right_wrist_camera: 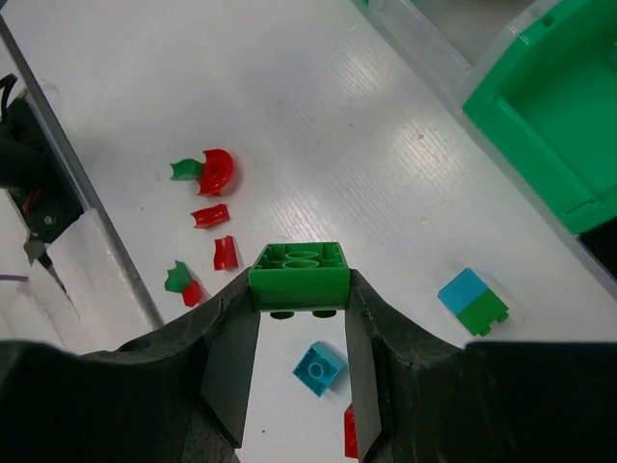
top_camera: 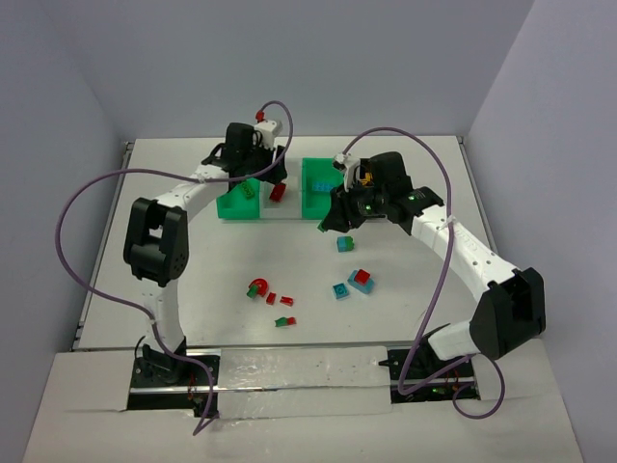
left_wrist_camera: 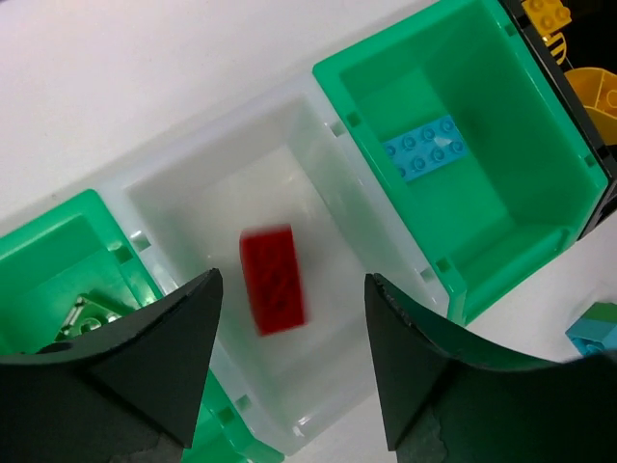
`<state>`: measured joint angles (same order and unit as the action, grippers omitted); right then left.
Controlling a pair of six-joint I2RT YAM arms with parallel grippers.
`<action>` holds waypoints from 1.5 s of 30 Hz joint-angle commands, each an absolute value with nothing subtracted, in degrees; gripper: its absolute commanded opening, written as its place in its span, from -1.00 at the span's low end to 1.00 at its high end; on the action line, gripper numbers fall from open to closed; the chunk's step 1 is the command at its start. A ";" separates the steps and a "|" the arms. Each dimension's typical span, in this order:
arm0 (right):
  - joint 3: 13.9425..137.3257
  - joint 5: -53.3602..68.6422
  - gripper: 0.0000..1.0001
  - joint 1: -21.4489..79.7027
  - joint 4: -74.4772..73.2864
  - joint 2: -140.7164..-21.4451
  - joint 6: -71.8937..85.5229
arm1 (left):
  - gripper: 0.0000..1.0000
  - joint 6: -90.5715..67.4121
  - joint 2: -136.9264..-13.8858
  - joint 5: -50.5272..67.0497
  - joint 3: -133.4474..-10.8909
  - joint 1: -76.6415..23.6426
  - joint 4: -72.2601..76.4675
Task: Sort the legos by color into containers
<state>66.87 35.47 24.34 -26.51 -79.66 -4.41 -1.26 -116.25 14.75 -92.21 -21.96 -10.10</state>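
My left gripper (left_wrist_camera: 291, 285) hangs open over the white container (left_wrist_camera: 174, 193). A blurred red lego (left_wrist_camera: 273, 280) is loose inside that container, free of both fingers. To its right, a green container (left_wrist_camera: 540, 241) holds a cyan-blue lego (left_wrist_camera: 424, 148). To its left, another green container (left_wrist_camera: 39, 241) holds a green lego (left_wrist_camera: 92, 313). A black container (left_wrist_camera: 603, 183) with yellow legos (left_wrist_camera: 578, 58) shows at the right edge. My right gripper (right_wrist_camera: 300, 282) is shut on a green lego (right_wrist_camera: 300, 265), held above the table just in front of the containers (top_camera: 323, 227).
Loose legos lie on the table between the arms: a cyan-and-green one (top_camera: 344, 244), a red-on-cyan one (top_camera: 362, 280), a small cyan one (top_camera: 340, 290), a red arch (top_camera: 258, 287), small red pieces (top_camera: 287, 301) and a green-red piece (top_camera: 284, 321). The white table edge (right_wrist_camera: 116, 260) lies to the near side.
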 commanded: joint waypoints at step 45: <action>63.50 53.79 -1.00 24.69 19.68 -93.64 66.62 | 0.50 -2.28 -81.82 40.74 -67.58 -24.83 -5.01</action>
<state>63.29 52.14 23.99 15.69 -93.06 65.04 -3.44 -81.14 41.64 -64.34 -24.44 -5.82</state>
